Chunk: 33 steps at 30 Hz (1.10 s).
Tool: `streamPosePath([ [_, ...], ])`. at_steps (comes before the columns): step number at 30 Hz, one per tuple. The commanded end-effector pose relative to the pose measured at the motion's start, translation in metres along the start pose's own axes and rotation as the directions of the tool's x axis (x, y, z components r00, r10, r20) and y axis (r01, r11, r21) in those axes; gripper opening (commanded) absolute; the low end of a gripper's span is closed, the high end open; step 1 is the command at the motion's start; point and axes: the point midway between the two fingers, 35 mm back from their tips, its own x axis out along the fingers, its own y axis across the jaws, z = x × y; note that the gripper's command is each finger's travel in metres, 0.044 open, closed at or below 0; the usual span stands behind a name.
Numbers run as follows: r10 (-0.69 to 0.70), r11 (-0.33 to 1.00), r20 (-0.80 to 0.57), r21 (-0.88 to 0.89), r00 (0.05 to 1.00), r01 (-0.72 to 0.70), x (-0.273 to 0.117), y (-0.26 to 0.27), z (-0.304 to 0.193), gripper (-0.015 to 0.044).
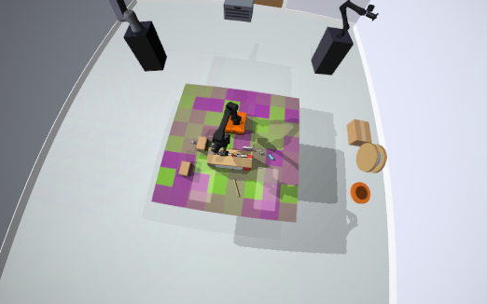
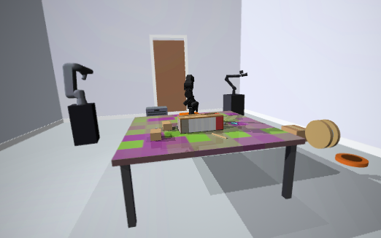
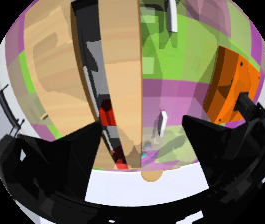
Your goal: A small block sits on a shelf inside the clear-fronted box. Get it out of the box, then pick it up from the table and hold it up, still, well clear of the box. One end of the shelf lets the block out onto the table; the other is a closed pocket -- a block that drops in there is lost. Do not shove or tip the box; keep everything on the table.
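Note:
The long wooden box [image 1: 216, 161] [image 2: 200, 124] [image 3: 120, 75] stands on the patterned table, with a pale front panel and a red section at its right end. A lengthwise slot [image 3: 94, 65] is open in its top. A red piece [image 3: 107, 115] shows inside the slot in the wrist view; whether it is the small block or part of the box, I cannot tell. The shelf is not clearly visible. My gripper [image 3: 143, 123] is open and empty, pointing down just above the box's top toward its left part in the top view. One finger is over the slot side, the other beyond the box's rear edge.
Two wooden cubes [image 1: 201, 143] [image 1: 185, 168] stand left of the box. A thin stick [image 1: 237, 187] [image 2: 219, 136] lies in front. Behind and right lie a white bar [image 1: 247, 147] [image 3: 163, 124], a small grey item [image 1: 261, 153] and a teal piece [image 1: 271, 157]. The orange base [image 1: 242, 127] [image 3: 228, 85] is behind.

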Motion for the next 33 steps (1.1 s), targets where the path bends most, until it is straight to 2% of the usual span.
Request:
streamPosePath([
  [1, -0.008, 1.000, -0.008, 0.007, 1.000, 0.008, 0.009, 0.000, 0.001, 0.0400],
  [33, -0.009, 1.000, -0.008, 0.007, 1.000, 0.009, 0.059, -0.002, 0.014, 0.0400],
])
